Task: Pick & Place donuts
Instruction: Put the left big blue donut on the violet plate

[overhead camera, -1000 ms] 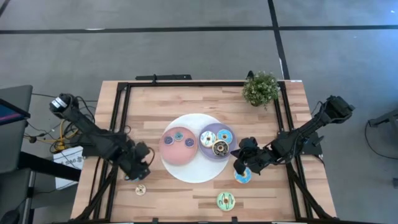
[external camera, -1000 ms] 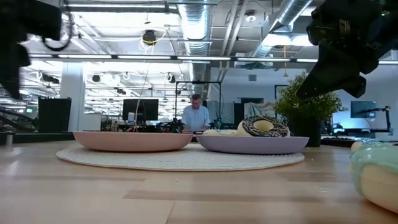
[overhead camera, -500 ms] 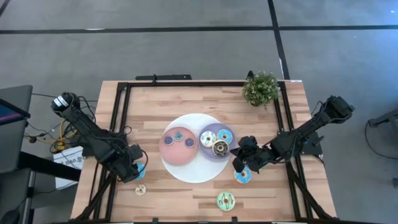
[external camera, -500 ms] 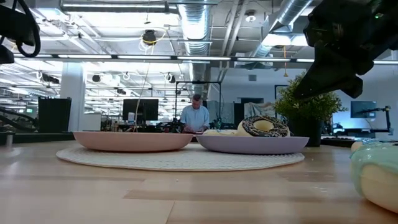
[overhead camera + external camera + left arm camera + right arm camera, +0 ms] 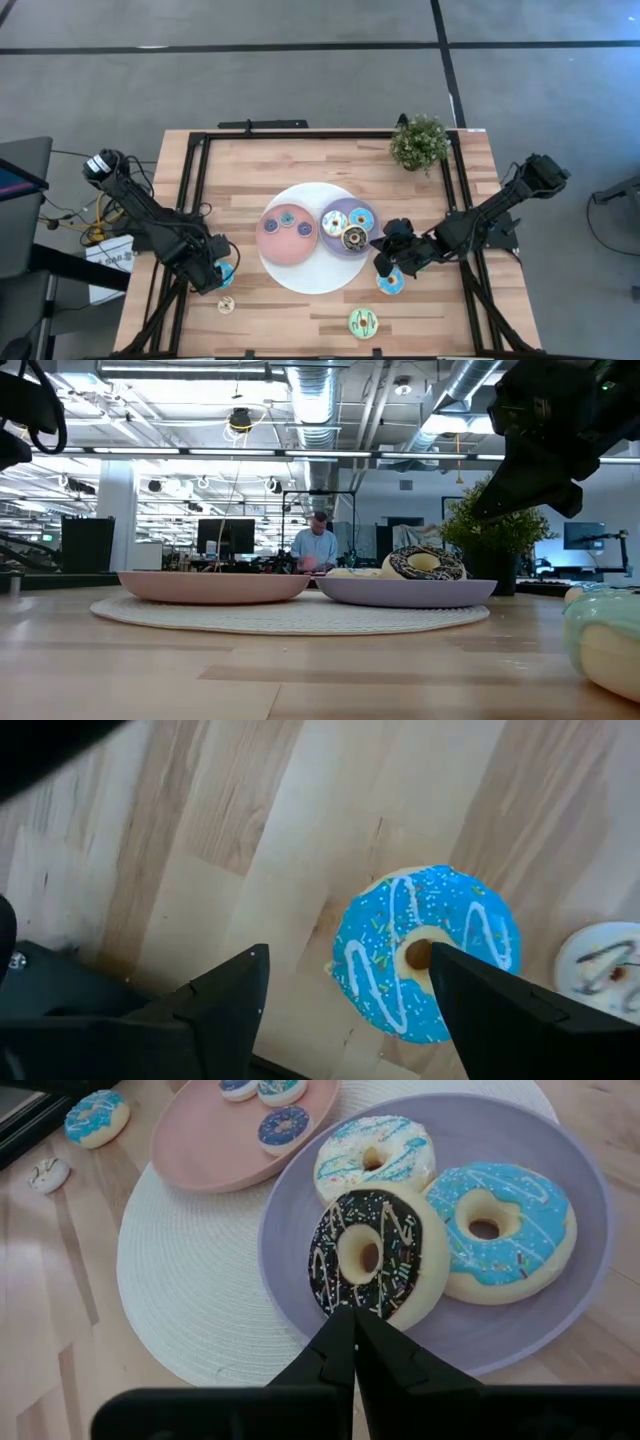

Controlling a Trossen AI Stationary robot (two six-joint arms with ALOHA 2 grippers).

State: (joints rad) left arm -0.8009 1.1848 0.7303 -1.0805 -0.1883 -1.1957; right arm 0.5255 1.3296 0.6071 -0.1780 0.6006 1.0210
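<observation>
The donuts lie scattered around the white round mat (image 5: 300,270), which serves as the landmark here. On the mat, the pink plate (image 5: 272,243) carries three small ones and the purple plate (image 5: 560,1305) carries three larger ones: a brown one (image 5: 378,1258), a blue one (image 5: 500,1228) and a white one (image 5: 373,1156). Off the mat, a blue donut (image 5: 425,952) rests on the tabletop (image 5: 300,325) beside the mat's left edge, with a small white one (image 5: 226,305) just nearer the front. Another blue donut (image 5: 391,284) sits by the mat's right front edge, and a green one (image 5: 363,322) lies well in front of the mat.

The left hand (image 5: 345,990) hovers over the blue donut left of the mat, fingers spread, one over its middle and the other off to one side, not yet gripping. The right hand (image 5: 354,1342) is clenched on nothing, poised just off the purple plate's rim.

These look like light, rigid toy rings with smooth icing, so likely a little slippery. Pinching across the outer diameter should seat the ring best.

The left donut lies close to the black frame rail (image 5: 196,190) and the tabletop's left edge, leaving little room outward. Toward the mat the wood is open, though the plate rim will need a lift to clear.
</observation>
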